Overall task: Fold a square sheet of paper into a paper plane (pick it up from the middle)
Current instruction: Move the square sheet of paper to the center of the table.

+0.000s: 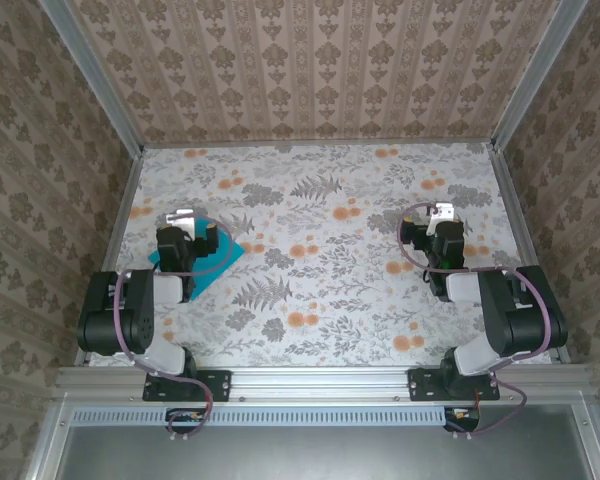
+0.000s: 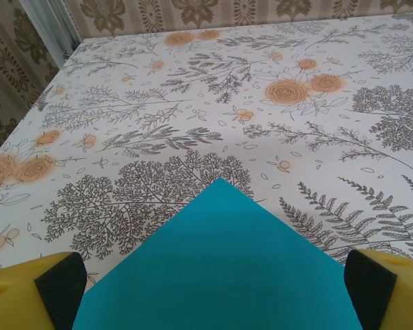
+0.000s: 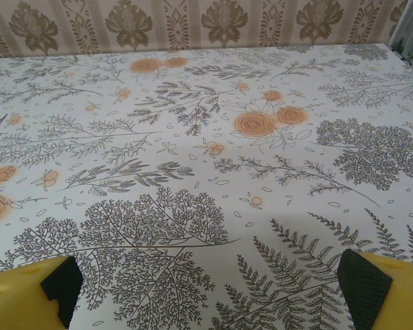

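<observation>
Above flat teal-blue square sheet of paper [image 2: 220, 254]: left gripper [image 2: 210, 292] is held with jaws wide apart, nothing clamped | above floral-patterned table [image 3: 193, 137]: right gripper [image 3: 210, 289] is spread wide, nothing clamped.

Two robot arms are sitting bolted to a rail [image 1: 320, 380] at six o'clock of a flower-printed table [image 1: 330, 200]. The left gripper [image 1: 185, 228] is hovering at nine o'clock of the table over the paper [image 1: 228, 252], a teal sheet lying flat, one corner sticking out from under the wrist toward three o'clock. The right gripper [image 1: 440, 222] is hanging at three o'clock over bare tabletop, well apart from the paper. Patterned walls [image 1: 320, 60] are closing in the table on three sides.
</observation>
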### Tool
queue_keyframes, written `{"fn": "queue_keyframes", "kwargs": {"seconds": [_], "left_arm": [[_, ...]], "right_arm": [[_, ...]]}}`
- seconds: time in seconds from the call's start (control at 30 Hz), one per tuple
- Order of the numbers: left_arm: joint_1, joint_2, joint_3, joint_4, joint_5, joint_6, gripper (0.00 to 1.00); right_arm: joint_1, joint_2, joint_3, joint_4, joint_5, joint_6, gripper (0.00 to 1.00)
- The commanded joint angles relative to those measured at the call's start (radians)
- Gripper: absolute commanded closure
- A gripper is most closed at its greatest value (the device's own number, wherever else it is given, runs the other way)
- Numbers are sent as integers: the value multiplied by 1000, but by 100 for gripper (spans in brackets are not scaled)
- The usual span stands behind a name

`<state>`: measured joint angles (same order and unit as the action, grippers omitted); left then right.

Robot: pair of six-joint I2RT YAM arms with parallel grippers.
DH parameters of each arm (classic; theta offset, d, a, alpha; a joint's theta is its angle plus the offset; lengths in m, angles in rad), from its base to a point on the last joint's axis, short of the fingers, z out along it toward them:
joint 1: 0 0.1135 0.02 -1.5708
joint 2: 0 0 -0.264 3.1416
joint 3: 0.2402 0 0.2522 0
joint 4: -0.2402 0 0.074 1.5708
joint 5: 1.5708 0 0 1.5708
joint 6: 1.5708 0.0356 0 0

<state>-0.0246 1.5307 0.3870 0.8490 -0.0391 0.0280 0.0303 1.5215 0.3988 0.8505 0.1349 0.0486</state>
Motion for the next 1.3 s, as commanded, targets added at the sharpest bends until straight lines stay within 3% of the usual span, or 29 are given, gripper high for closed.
{"fn": "queue_keyframes", "kwargs": {"seconds": [0.0, 0.67, 0.87, 1.07, 1.27], "left_arm": [[5, 3, 23, -8, 26, 22, 0], [7, 2, 19, -1, 23, 22, 0], [8, -38, -44, 86, -31, 1, 0], [5, -216, 21, -200, -122, -49, 0], [-11, -386, 196, -717, -193, -227, 0]], "right_arm": [[-6, 6, -2, 25, 21, 10, 0], [-6, 6, -4, 26, 20, 9, 0], [-6, -54, -3, -18, 26, 11, 0], [-3, -268, 67, -325, 81, 57, 0], [9, -391, 292, -838, 63, 286, 0]]}}
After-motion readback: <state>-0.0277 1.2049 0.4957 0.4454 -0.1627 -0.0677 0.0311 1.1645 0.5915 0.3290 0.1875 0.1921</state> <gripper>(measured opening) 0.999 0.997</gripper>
